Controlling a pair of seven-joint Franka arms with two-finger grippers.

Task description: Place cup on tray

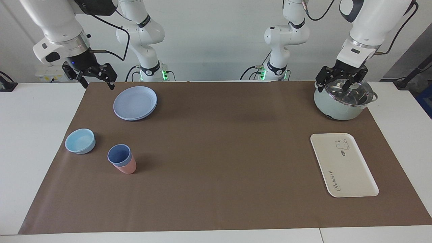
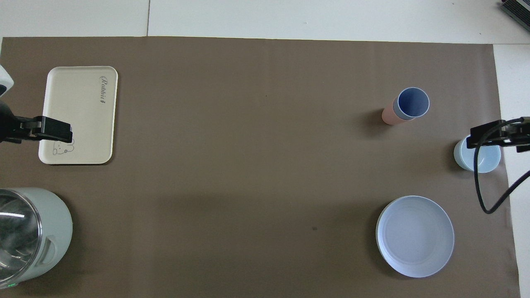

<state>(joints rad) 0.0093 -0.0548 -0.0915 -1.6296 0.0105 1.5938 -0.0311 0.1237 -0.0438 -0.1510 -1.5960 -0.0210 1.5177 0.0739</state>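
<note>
Judging the periwinkle cup point(image 1: 118, 154) light, stiff and slippery, nested in the pink cup point(image 1: 126, 167), I'd pinch its rim with my right gripper point(image 1: 90, 75), open wide, while my left gripper point(image 1: 341, 78), also open, waits over the tray.

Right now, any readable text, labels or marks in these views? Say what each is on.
"Rabbit": script lettering on the tray, along its edge.
Small dark mark beside the tray's bear drawing: too small to read.
Logo on each arm's base joint: too small to read.
Nothing legible on anything else.

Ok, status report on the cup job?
Both grippers raised, idle: left gripper over tray, right gripper. Cup nested in pink cup. Tray bare.
</note>
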